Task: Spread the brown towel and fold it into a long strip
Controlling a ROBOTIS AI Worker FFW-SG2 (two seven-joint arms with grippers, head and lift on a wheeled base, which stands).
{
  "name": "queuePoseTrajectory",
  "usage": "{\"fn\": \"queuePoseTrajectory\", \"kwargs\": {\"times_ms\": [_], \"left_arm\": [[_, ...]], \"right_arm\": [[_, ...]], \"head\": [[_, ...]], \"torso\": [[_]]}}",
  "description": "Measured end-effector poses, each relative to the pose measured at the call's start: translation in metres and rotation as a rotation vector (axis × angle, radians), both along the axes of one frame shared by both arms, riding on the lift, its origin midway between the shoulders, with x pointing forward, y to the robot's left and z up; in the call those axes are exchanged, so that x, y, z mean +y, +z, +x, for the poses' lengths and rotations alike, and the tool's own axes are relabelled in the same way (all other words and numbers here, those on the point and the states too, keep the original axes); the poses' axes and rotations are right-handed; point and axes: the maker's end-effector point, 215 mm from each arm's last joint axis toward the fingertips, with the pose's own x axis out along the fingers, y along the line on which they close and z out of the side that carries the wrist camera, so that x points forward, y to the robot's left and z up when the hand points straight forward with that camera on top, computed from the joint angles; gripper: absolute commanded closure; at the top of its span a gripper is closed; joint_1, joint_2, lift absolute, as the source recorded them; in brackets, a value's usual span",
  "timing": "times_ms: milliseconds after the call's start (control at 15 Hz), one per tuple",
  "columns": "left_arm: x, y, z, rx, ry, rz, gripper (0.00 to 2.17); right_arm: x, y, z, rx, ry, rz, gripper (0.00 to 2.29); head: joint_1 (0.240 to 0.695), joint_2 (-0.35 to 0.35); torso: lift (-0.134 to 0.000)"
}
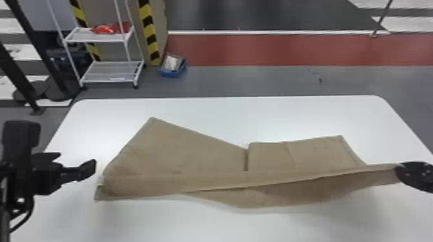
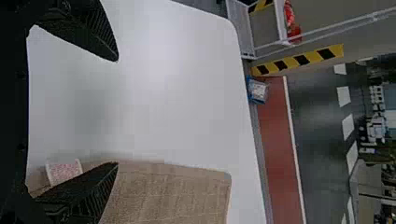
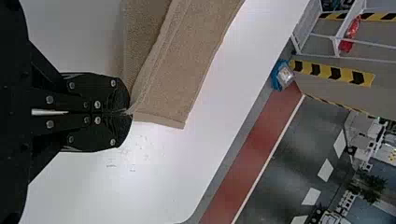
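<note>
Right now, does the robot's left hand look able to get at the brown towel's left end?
Likely yes: the left hand is open beside that end of the brown towel, and nothing seems to stand between them. The right hand, pinching near the other end, seems out of the way.

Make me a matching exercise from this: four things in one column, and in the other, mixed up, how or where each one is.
1. left gripper
2. right gripper
3. towel
4. bin

A. blue, on the floor
B. jaws apart, holding nothing
C. brown, partly folded over on the table
D. jaws shut on cloth

Pairs: 1-B, 2-D, 3-C, 4-A
</note>
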Motion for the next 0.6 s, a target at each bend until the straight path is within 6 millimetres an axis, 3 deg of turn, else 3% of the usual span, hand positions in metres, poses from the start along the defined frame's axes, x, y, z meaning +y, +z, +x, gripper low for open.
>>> {"fn": "queuePoseTrajectory", "kwargs": {"times_ms": [67, 267, 600], "left_arm": [[0.0, 0.009, 0.002, -0.035, -0.064, 0.028, 0.08], [-0.028, 0.023, 0.01, -0.123, -0.299, 0.092, 0.09], [-0.045, -0.006, 0.019, -0.087, -0.515, 0.162, 0.14]], "right_arm": [[0.0, 0.001, 0.001, -0.003, -0.001, 0.0, 1.33], [-0.006, 0.007, 0.009, -0.016, -0.02, 0.003, 1.33], [-0.026, -0.002, 0.011, 0.014, -0.079, 0.004, 1.33]], "head": [[0.695, 0.039], [0.695, 0.001], [0.695, -0.047]], "torso": [[-0.125], [-0.125], [-0.125]]}}
